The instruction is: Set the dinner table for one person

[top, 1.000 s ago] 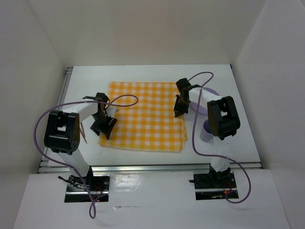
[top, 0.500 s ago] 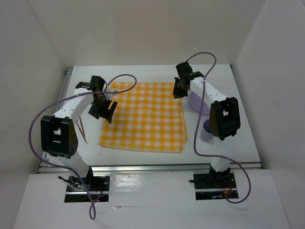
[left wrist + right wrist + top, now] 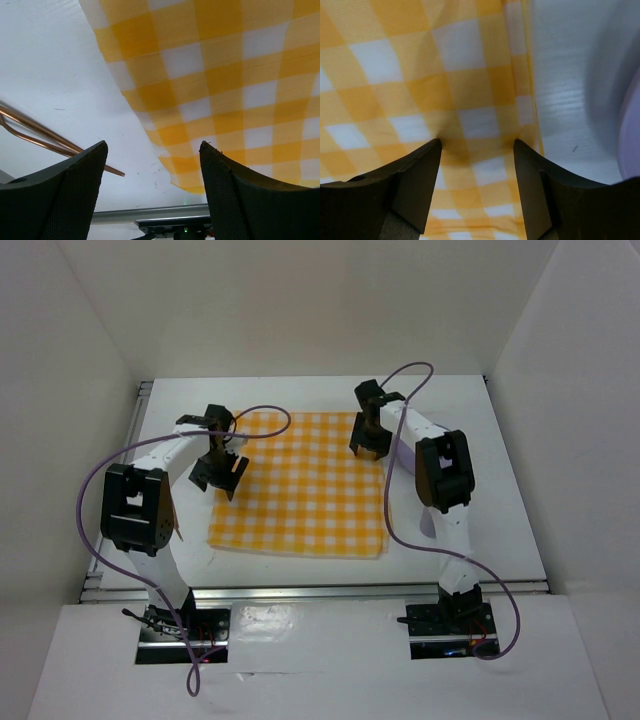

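The right jaws stood spread, tips at the checked cloth (image 3: 470, 100) near its right edge. Nothing was pinched; a slight pucker between the tips suggested they were placed to smooth the fabric. The left jaws, likewise spread and empty, hung over the cloth's left edge, near thin copper-coloured rods (image 3: 60, 146). The cloth, a soft woven yellow-and-white rectangle, lay flat mid-way on the dinner table (image 3: 500, 490), a smooth white surface edged with metal rails (image 3: 300, 591). A blurred lilac object (image 3: 631, 125) sat rightward.
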Controlling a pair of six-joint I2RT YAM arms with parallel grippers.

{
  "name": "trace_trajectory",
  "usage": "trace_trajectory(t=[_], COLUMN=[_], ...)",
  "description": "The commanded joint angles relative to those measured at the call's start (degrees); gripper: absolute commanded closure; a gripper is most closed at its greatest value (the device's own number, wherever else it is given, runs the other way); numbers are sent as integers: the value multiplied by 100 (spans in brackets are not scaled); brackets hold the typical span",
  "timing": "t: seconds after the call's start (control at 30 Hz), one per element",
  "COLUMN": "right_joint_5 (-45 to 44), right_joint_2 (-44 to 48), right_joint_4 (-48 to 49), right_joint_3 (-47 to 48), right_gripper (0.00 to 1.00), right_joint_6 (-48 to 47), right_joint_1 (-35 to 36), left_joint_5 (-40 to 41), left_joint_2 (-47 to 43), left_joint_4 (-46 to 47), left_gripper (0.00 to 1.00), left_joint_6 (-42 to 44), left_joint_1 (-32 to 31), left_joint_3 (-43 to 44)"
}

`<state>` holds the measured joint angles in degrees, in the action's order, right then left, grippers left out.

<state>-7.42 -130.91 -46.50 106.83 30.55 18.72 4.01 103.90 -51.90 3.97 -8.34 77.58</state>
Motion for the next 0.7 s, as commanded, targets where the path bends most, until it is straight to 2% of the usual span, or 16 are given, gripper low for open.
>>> trace_trajectory(t=[0.0, 0.1, 0.13, 0.17, 0.4, 0.5, 0.67], right_joint_5=[-251, -251, -251, -251, -181, -49, 100], right_joint_2=[-250, -311, -390, -443, -602, -602, -497], right_joint_4=[-298, -141, -140, -140, 18, 97, 263], right_joint_3=[330, 233, 233, 233, 480, 654, 585], right_gripper=[33, 43, 51, 52, 52, 58, 60], right_joint_6=[154, 154, 154, 154, 93, 13, 13], right_joint_1=[-61, -61, -122, -123, -290, -290, -343], left_joint_5=[153, 12, 12, 12, -199, -260, -260], left_joint_2=[-211, -265, -265, -265, -212, -159, -106], left_joint_4=[101, 101, 153, 154, 101, 48, 48], left_gripper=[19, 19, 19, 19, 19, 19, 19], left_joint_6=[-159, -159, -159, -159, -159, -159, -159], left_joint_1=[60, 121, 122, 122, 183, 183, 183], left_joint_3=[-128, -260, -261, -261, -200, -147, -147])
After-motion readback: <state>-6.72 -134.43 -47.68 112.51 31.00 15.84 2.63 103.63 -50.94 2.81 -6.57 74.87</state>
